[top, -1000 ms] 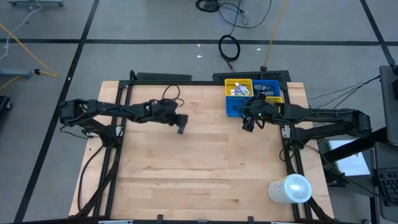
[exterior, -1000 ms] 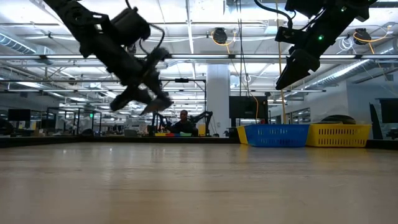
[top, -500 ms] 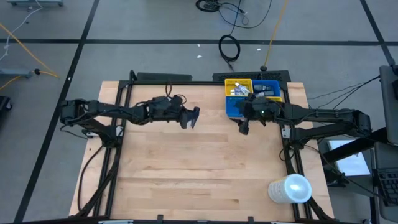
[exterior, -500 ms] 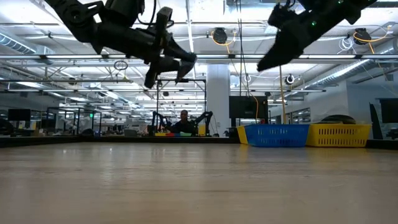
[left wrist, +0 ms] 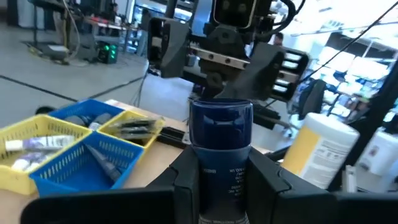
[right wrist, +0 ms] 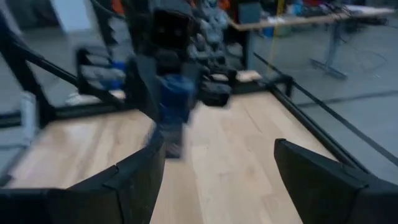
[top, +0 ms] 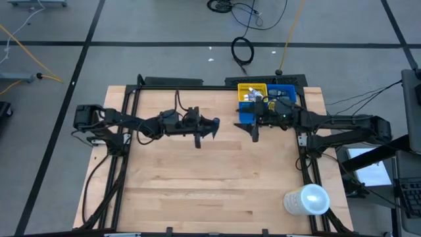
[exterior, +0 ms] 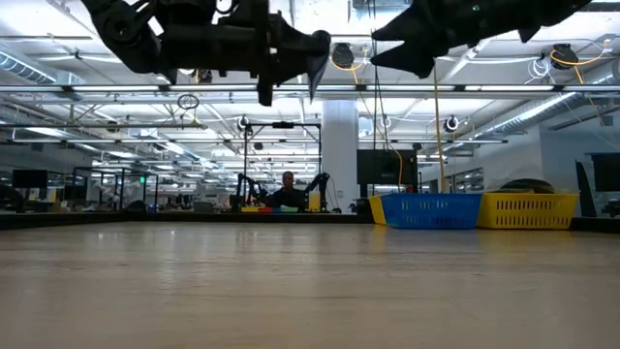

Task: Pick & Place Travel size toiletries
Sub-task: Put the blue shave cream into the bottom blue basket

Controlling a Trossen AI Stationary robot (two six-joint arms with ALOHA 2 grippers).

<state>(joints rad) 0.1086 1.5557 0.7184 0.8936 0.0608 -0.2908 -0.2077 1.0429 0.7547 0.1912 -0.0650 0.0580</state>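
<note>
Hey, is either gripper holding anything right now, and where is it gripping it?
The left gripper holds a dark blue mini bottle by its lower body, cap end free. The right gripper is open and empty.

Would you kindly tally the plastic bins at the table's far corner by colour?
Yellow bins: 2
Blue bins: 2
Total: 4

Two bins (top: pixel 268 99) sit side by side at the tabletop's (top: pixel 197 178) one o'clock edge. A big cylinder (top: pixel 306 199) stands at four o'clock (well apart from them).
</note>
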